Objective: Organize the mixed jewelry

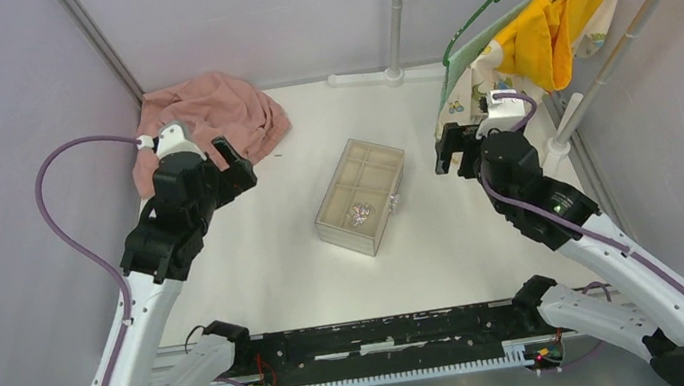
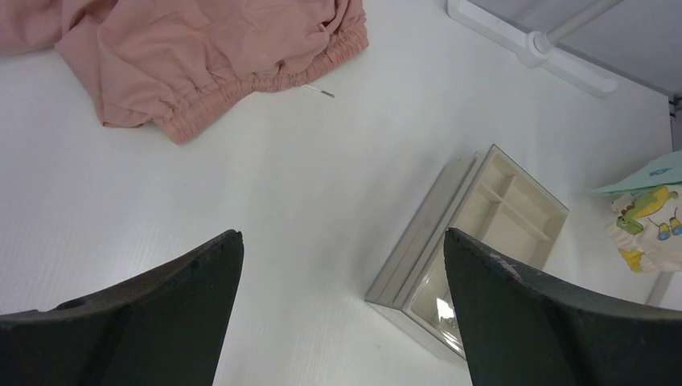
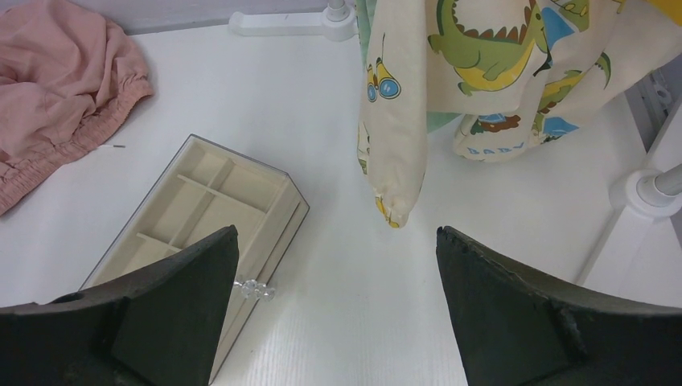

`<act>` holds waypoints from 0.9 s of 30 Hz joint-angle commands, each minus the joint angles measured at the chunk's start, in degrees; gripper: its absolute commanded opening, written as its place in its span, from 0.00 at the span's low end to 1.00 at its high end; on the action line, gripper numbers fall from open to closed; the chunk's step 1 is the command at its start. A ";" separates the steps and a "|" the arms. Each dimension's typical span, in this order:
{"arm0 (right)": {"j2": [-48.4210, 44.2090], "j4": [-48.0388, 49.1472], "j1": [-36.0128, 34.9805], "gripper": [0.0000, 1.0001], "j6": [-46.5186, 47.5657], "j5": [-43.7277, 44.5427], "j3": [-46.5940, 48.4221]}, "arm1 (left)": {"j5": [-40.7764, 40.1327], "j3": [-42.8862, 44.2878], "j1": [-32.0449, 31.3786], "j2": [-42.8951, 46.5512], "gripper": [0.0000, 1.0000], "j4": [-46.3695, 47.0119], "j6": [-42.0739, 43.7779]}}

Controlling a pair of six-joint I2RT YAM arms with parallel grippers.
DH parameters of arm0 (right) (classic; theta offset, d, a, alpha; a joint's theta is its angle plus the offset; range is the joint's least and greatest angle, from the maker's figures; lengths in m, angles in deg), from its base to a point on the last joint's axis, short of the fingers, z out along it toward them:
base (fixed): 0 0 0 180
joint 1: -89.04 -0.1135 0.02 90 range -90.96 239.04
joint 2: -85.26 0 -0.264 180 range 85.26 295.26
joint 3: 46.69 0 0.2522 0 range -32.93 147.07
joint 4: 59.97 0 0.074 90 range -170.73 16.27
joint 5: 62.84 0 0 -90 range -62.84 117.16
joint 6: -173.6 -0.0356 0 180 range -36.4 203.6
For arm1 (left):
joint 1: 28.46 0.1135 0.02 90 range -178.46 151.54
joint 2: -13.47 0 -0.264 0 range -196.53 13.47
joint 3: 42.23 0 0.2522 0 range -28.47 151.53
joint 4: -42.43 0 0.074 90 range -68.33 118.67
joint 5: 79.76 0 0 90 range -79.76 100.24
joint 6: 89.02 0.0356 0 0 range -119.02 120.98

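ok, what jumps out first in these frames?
The compartment box at table centre, with a silver jewelry heap in one near section. Then the pink cloth crumpled at back left and the dinosaur-print garment hanging at back right. The left gripper and right gripper hover open either side of it.

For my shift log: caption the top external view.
Left gripper and right gripper, both open, flank the compartment box holding the mixed jewelry.

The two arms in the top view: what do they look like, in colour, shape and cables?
The left arm and right arm match: white lower links, black joints and upper housings, black bases. A thin purple cable runs along each. The jaws are dark, wedge-shaped and matte.
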State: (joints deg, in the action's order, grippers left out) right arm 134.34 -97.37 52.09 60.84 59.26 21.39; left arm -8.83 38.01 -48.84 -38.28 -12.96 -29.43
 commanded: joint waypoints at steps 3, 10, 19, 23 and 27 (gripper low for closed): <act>-1.82 1.31 0.10 0.98 -0.87 0.95 -0.57 | 2.54 -0.30 0.05 0.71 0.99 3.45 2.38; -1.94 1.31 0.08 0.98 -1.66 0.48 -0.76 | 3.24 -0.82 0.01 2.09 0.99 4.65 3.17; -2.49 1.39 0.08 0.98 -2.26 0.51 -1.29 | 4.39 -0.52 0.04 2.02 0.99 5.09 3.60; -2.33 1.53 0.04 0.98 -2.25 0.49 -1.24 | 4.75 -0.47 0.04 2.13 0.99 5.08 3.76; -2.18 1.81 0.04 0.98 -2.23 0.28 -1.24 | 4.96 -0.56 0.04 2.33 0.99 5.31 3.86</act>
State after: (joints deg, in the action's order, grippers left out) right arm 132.79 -97.37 52.09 59.22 59.22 19.95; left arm -4.63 37.02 -48.84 -36.94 -10.95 -27.81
